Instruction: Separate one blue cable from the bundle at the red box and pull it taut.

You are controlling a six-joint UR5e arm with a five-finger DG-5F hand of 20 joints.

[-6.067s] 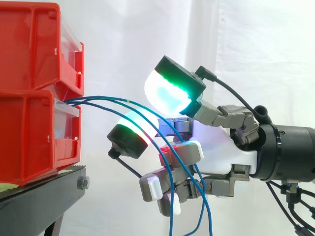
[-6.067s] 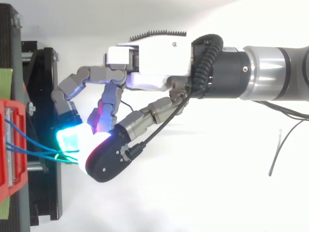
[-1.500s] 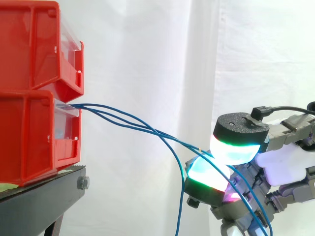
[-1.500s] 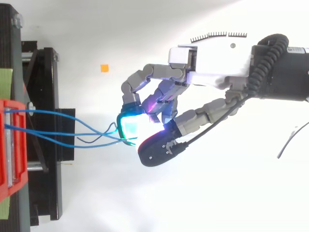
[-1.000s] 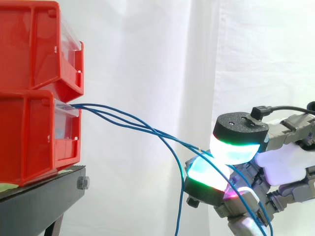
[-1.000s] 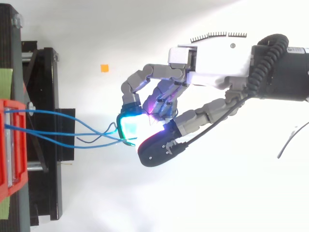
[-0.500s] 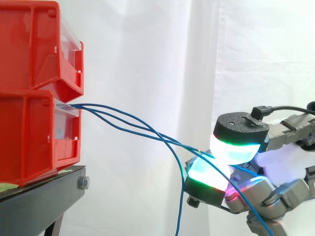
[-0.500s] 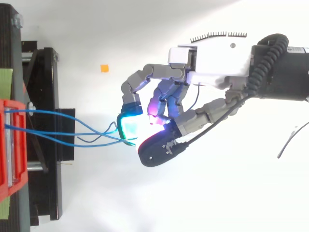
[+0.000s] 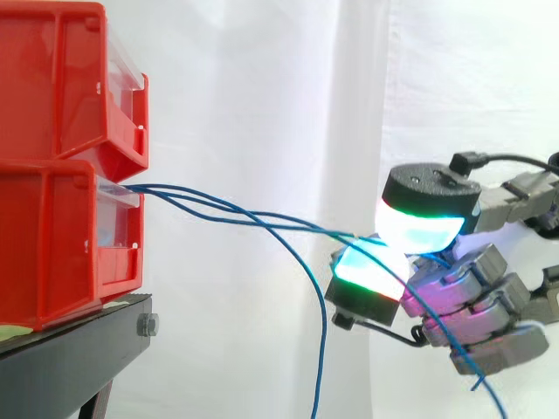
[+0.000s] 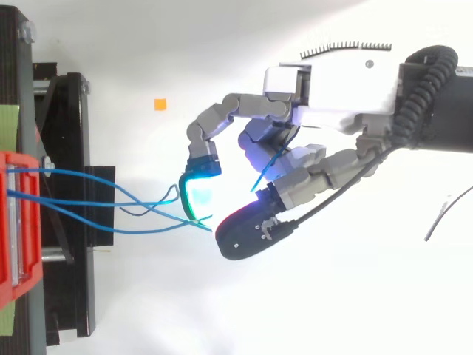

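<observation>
One thin blue cable [image 9: 332, 231] is pinched between two glowing fingertip pads [image 9: 367, 271] of the robot hand [image 10: 340, 78]. It is held in the air well to the right of the bins, slightly below the level where it leaves them. From the pinch it runs back leftward in a shallow, nearly straight line. It joins the bundle of blue cables [image 9: 153, 187] at the clear front lip of the lower red plastic bin [image 9: 52, 244]. Past the pinch, its loose end trails down across the other fingers.

The robot hand is clamped on that cable. A black-backed pad glowing white and green presses down from above, onto a cyan-green pad below. The remaining fingers are curled in under the palm, with a magenta glow on them.

Another strand of the bundle leaves the same bin, arches out and hangs straight down between the bins and the robot hand. In the top view the strands fan out from the bin front and cross one another before they reach the pads.

An upper red plastic bin [image 9: 52, 78] sits stacked on the lower one, both on a black stand [image 9: 79, 349] before a white curtain [image 9: 262, 87]. In the top view a small orange square mark [image 10: 160, 104] lies on the white surface beyond the stand.
</observation>
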